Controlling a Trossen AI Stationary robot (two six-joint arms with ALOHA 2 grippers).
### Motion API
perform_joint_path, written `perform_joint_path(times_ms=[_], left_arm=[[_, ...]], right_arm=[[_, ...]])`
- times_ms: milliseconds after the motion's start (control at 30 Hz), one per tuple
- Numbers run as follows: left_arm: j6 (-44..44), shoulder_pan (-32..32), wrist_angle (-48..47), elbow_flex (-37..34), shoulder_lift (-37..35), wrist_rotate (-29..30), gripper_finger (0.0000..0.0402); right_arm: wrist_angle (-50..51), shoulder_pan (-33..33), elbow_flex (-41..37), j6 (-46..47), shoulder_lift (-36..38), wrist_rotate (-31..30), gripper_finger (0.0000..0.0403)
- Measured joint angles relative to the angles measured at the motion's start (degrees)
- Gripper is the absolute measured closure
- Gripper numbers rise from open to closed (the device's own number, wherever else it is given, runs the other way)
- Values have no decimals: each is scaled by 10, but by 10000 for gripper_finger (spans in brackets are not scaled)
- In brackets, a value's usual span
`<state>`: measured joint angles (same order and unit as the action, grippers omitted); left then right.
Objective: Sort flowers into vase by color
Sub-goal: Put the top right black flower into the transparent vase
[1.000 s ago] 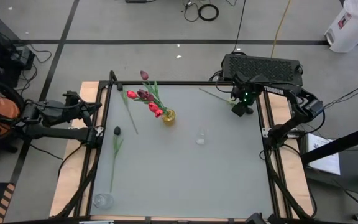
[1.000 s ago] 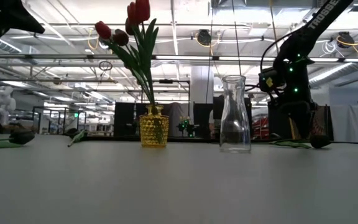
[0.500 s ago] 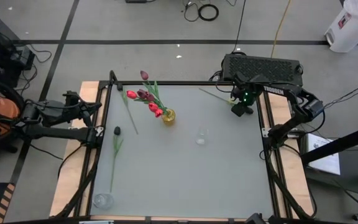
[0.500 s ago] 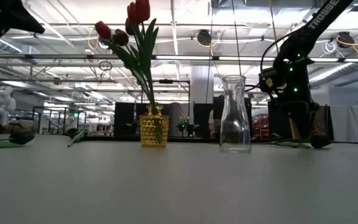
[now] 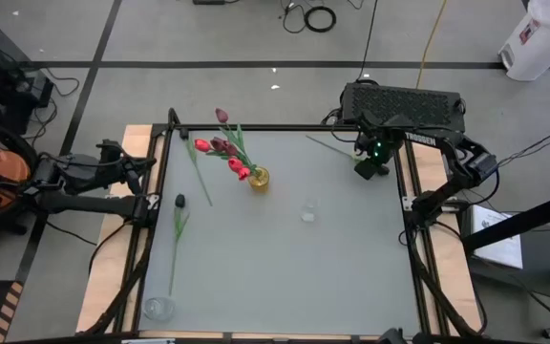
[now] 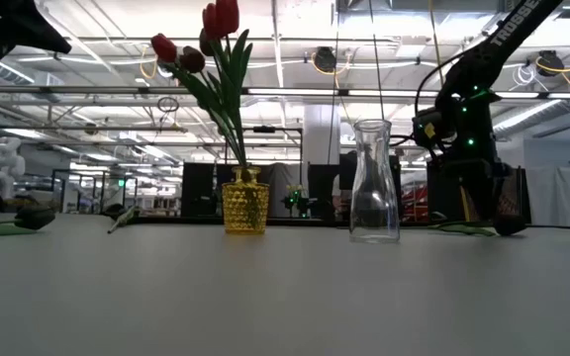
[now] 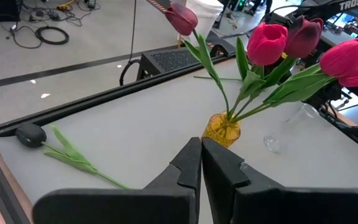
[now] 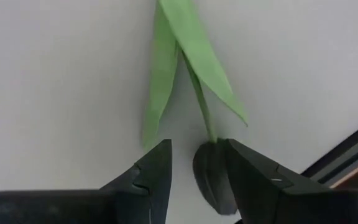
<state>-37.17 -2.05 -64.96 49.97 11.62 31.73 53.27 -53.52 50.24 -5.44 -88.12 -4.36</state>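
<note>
Looking at the dark tulip (image 8: 213, 174) lying flat at the far right corner of the desk (image 5: 285, 268), that's clearly the one in play: its near-black head sits right between the right gripper (image 8: 197, 168) fingers, stem and leaves pointing away toward the desk's middle. The jaws are open around the head with a gap on one side only, nothing pinched yet.

If I were running this step, I'd say don't close on the head. It looks soft and rounded and would probably squish or slip. Better to slide along to the stem just past the head, where the leaves (image 8: 179, 62) fork off, and squeeze there, low enough that the fingers get under the stem rather than skating over it. Lift slowly, because a long floppy stem will likely swing.

Where does it go? The yellow vase (image 5: 258, 178) already holds the red and pink bunch (image 5: 222, 148), so my guess is the dark one belongs in the clear glass bottle (image 5: 307, 212) standing near the desk's middle. That neck looks narrow, so the stem end has to go in first and fairly upright.

Other loose ones: another dark-headed flower (image 5: 178, 225) near the left edge and a stem (image 5: 199, 172) lying by the yellow vase. The left gripper (image 7: 201, 168) hangs off the left side, jaws closed on nothing.
</note>
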Motion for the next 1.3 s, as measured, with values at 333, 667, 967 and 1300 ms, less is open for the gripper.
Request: perform_joint_path(times_ms=[333, 667, 967, 1300], left_arm=[[0, 0, 0, 0, 0, 0, 381], [0, 0, 0, 0, 0, 0, 381], [0, 0, 1, 0, 0, -1, 381], [0, 0, 1, 0, 0, -2, 381]], right_arm=[[-13, -1, 0, 1, -2, 0, 261], [-30, 0, 0, 15, -42, -17, 261], [-37, 0, 0, 12, -39, -17, 261], [-35, 0, 0, 16, -39, -19, 282]])
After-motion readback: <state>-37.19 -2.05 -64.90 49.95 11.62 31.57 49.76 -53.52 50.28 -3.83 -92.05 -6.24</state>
